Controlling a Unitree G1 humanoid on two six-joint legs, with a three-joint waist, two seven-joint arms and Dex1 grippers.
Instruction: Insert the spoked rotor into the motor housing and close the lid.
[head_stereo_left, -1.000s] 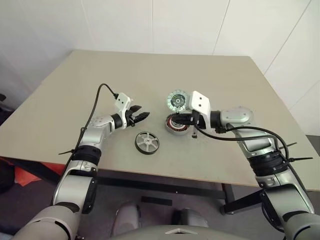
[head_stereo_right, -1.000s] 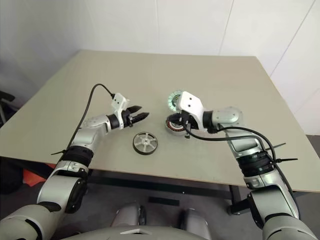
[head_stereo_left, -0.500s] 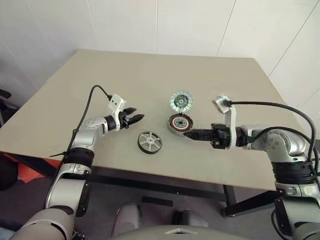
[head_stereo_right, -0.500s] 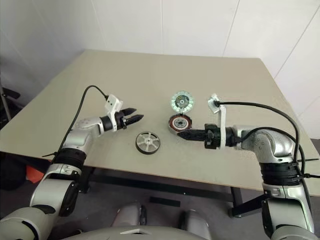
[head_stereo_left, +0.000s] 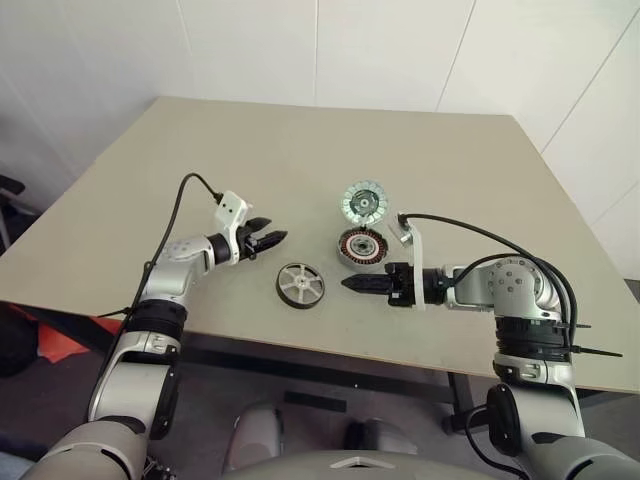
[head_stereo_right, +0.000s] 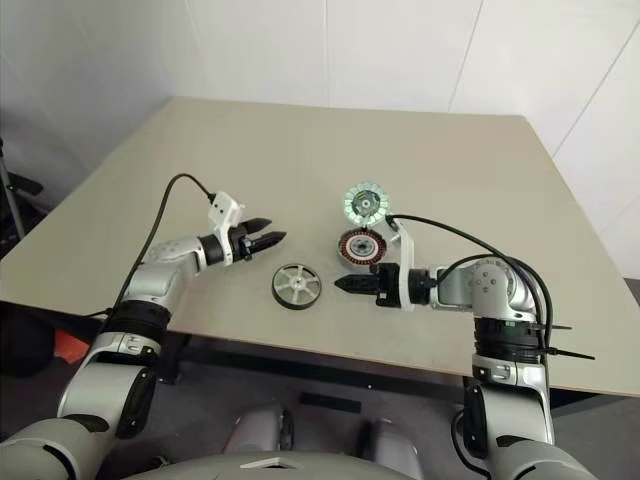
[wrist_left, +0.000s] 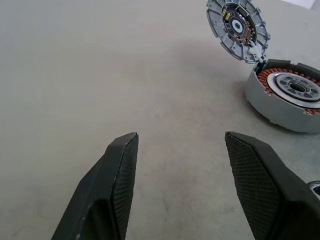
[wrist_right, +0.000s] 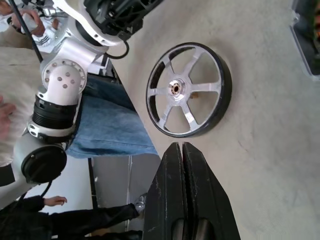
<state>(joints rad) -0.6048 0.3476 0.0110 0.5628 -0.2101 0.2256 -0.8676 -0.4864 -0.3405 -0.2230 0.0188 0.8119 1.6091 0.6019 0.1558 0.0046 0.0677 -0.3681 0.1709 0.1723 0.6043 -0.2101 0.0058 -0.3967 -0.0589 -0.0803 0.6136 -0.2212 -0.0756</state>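
On the surface (head_stereo_left: 250, 150), motor housing (head_stereo_left: 360, 247) sits open just right of the flat spoked rotor (head_stereo_left: 300, 284); closed, empty right gripper (head_stereo_left: 347, 284) points left at it, nearer than part-open left gripper (head_stereo_left: 277, 238).

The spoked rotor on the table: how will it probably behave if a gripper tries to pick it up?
The spoked rotor looks like rigid metal, so it probably will not flex. It lies flat on the table, so its thick rim gives little to grasp; it may slide when pushed. Set on edge, it would likely roll.
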